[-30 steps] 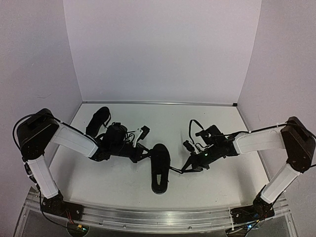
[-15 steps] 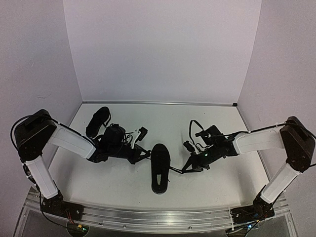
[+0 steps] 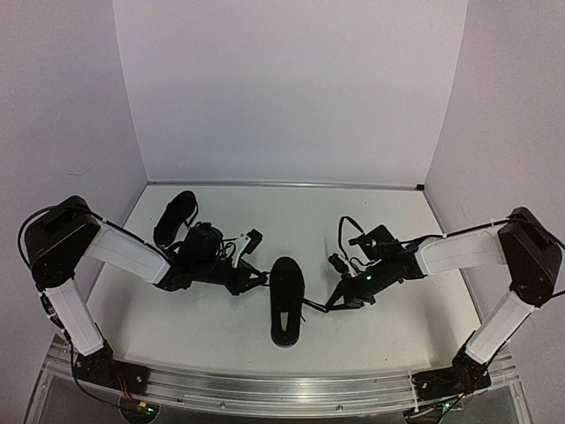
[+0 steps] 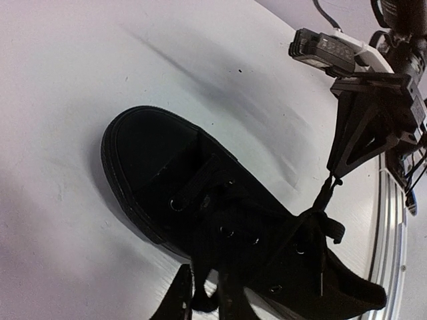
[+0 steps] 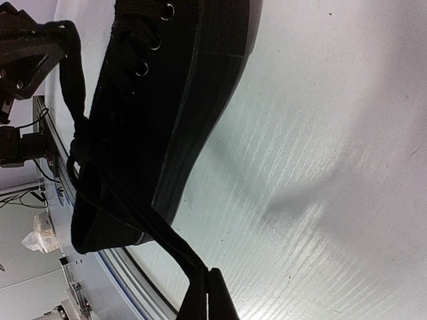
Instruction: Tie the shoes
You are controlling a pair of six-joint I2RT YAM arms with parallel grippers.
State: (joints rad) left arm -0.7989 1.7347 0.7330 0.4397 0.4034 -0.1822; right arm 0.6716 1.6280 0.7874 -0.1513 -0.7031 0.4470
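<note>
Your right gripper (image 5: 207, 287) is pinched tight on the right lace strand (image 5: 160, 230), which runs taut back to the near shoe (image 3: 286, 300). That shoe lies mid-table between your arms, toe toward the back wall. Your left gripper (image 3: 256, 276) sits just beside the shoe's left side, fingers parted around the left lace strand (image 4: 202, 297). The far shoe (image 3: 175, 217) lies well apart at the back left of the table (image 3: 371, 221), untouched.
</note>
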